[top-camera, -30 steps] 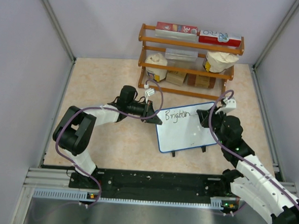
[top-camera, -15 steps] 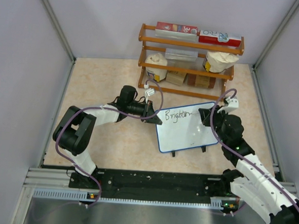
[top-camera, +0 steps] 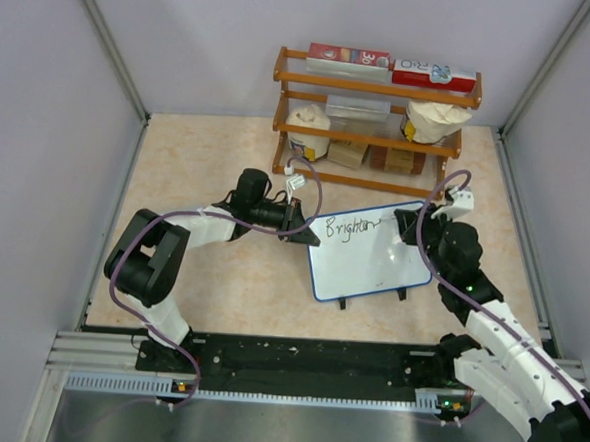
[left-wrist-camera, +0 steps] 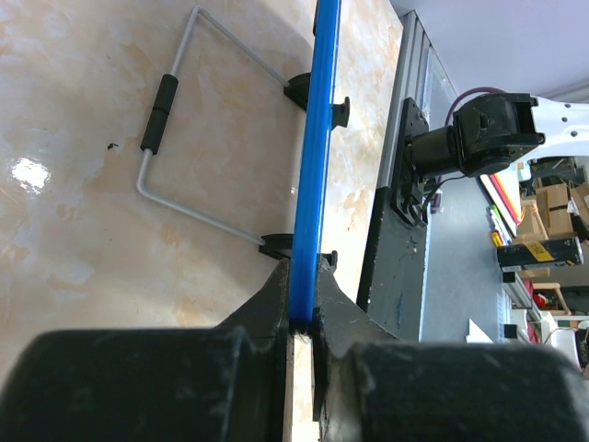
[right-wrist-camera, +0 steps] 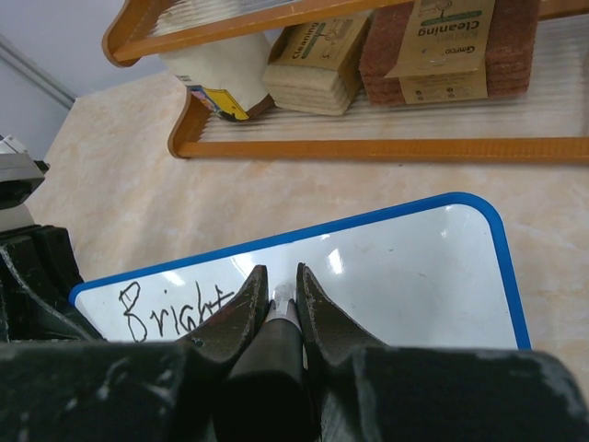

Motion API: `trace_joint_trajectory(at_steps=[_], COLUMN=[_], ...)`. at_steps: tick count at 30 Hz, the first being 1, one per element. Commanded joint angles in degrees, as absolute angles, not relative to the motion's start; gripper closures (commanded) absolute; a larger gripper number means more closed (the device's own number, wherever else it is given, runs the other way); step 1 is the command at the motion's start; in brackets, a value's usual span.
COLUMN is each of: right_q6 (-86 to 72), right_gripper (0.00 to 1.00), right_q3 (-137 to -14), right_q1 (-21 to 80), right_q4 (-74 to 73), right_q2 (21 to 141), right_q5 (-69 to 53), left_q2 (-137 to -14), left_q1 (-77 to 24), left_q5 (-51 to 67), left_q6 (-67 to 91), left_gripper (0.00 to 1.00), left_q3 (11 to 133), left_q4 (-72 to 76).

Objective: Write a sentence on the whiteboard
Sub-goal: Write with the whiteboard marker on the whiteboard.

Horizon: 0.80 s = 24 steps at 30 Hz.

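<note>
From above, the small white whiteboard (top-camera: 373,261) with rounded corners and a thin blue rim stands tilted on the beige marbled table (top-camera: 208,166), in front of a brown wooden shelf rack (top-camera: 378,86). The left gripper (top-camera: 301,227) is clamped on the board's left edge. The right gripper (top-camera: 405,228) hangs over the upper right part, just past the black handwritten lettering (top-camera: 348,226), which reads roughly "Brighten".

The left wrist view shows the two black jaws pinched together on the blue rim (left-wrist-camera: 308,230), with almost no gap beyond the rim's thickness. A bent grey wire stand (left-wrist-camera: 184,120) lies against the table behind the board.

In the right wrist view, the jaws are closed tight on a dark-barrelled marker (right-wrist-camera: 272,354). Its pale tip (right-wrist-camera: 282,296) touches, or all but touches, the white surface just right of "Bright".
</note>
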<state>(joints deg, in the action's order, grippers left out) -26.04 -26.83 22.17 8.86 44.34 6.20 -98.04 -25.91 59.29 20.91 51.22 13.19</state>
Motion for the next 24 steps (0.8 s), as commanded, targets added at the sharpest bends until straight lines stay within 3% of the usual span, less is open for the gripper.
trace_joint_trajectory(at_steps=[1, 24], right_q6=[-26.4, -26.1], right_gripper=[1.0, 1.0], right_q3=[-29.9, -25.6], right_q1=[21.2, 21.3], right_q4=[11.0, 5.4], right_q2=[45.9, 41.9], right_q5=[5.1, 2.2], left_q2=[-100.5, -100.4], left_q1=[-26.7, -26.7], left_q5=[52.4, 52.3], left_q6=[13.9, 13.8], left_gripper=[1.0, 1.0], left_q3=[50.6, 50.6], left_q4=[10.3, 10.2])
